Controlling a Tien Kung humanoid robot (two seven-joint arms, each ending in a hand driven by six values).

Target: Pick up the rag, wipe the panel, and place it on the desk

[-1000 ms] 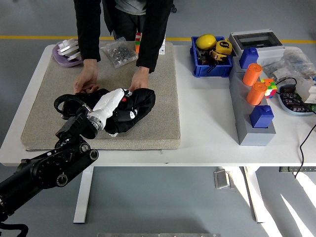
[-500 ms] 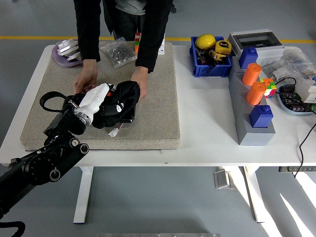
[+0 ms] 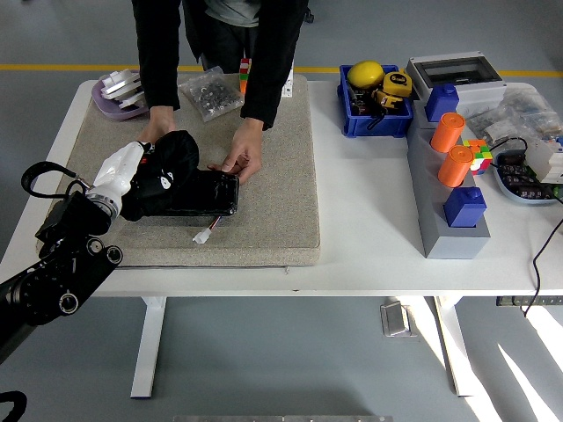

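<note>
My left hand [image 3: 123,171], white with a black arm, is shut on a bunched black rag [image 3: 169,163] and presses it on the left part of a black flat panel [image 3: 211,195]. The panel lies on a beige mat [image 3: 273,176] on the white table. A person at the far side holds the panel's right far corner with one hand [image 3: 237,161]. Their other hand [image 3: 154,134] rests just behind the rag. A small white connector [image 3: 203,235] lies on the mat in front of the panel. My right arm is out of view.
A purple tray [image 3: 119,95] and a bag of small parts [image 3: 211,92] sit at the mat's far edge. To the right are a blue bin [image 3: 374,119], a grey box [image 3: 457,75], a grey block [image 3: 440,220] bearing orange cylinders [image 3: 450,132] and blue blocks, and a cable [image 3: 538,264].
My left hand has swept the rag to the left across the panel, uncovering its right part. The person's hand has stayed on the panel's right corner.
</note>
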